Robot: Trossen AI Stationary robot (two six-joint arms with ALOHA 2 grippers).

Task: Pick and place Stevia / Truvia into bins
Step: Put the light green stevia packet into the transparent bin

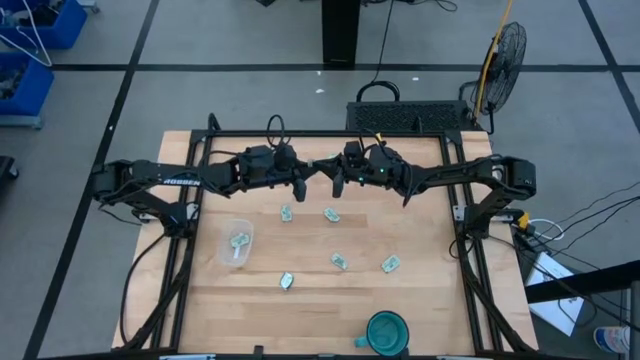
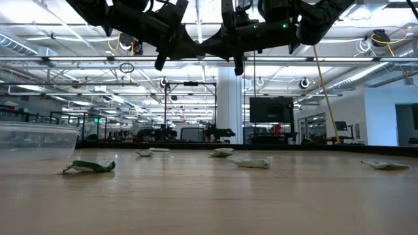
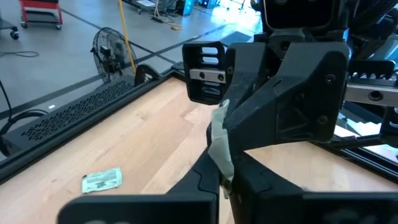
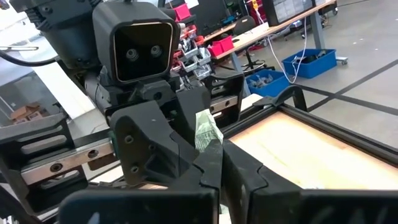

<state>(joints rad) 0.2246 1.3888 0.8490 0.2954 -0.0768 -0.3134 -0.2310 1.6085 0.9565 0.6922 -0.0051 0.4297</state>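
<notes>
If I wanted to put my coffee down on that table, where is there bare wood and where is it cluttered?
Bare wood lies along the near edge between the clear tub and the teal cup, and down the right side past the sachet. The middle is crowded with scattered sachets, and both arms meet over the far edge, the left gripper and right gripper both pinching the same sachet.

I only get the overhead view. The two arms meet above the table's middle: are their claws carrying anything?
Observer: Yes. The left wrist view shows a pale sachet pinched in the left claw.
Operator: And the other?
Observer: The right wrist view shows the same green-and-white sachet upright in the right claw.
Operator: Are they near the tabletop?
Observer: No. The low view shows both hanging well above the table and the clear tub.
</notes>
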